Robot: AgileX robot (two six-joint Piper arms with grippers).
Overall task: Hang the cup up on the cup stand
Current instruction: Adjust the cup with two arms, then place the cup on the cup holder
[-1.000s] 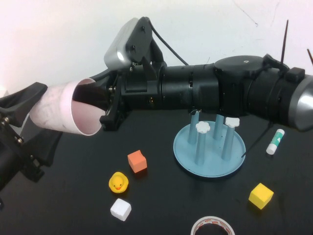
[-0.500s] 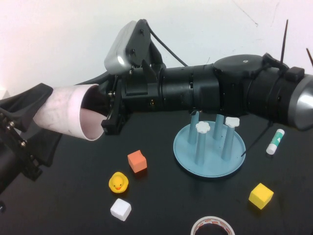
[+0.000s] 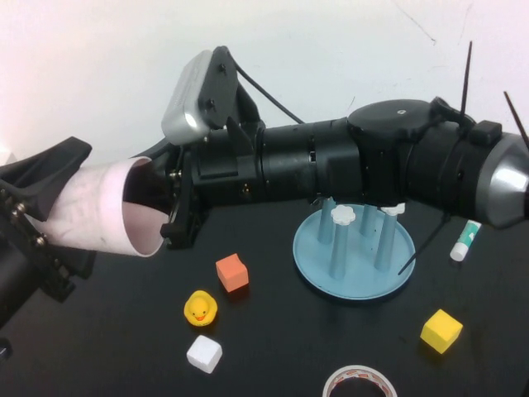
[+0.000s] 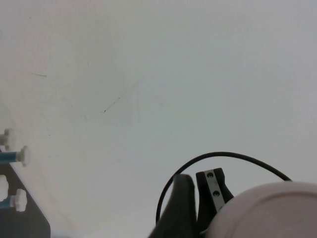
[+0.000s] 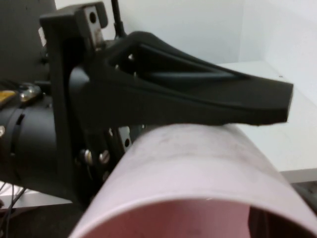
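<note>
High view: the cup (image 3: 103, 207), pale pink and lying on its side above the table's left part, is clasped round its closed end by the left gripper (image 3: 41, 203), whose black fingers stand wide apart on either side of it. The open mouth faces the right gripper (image 3: 165, 211), which reaches into the mouth with its fingers drawn together, one finger against the rim; whether it pinches the wall cannot be told. The cup stand (image 3: 354, 252) rests on the black table (image 3: 281, 339) right of centre, well apart from the cup, with the right arm crossing above its rear pegs. An orange cube (image 3: 232, 272), a yellow duck (image 3: 200, 308), a white cube (image 3: 204, 353), a yellow cube (image 3: 440, 331), a tape roll (image 3: 359, 384) and a glue stick (image 3: 465, 240) lie scattered about. Left wrist view: the cup's rounded pink side (image 4: 262, 210) fills a corner beside a black finger (image 4: 176, 208); the stand's white-capped pegs (image 4: 12, 156) show at the edge. Right wrist view: a finger of the left gripper (image 5: 198, 96) lies along the cup's outer wall (image 5: 193, 163), touching it.
</note>
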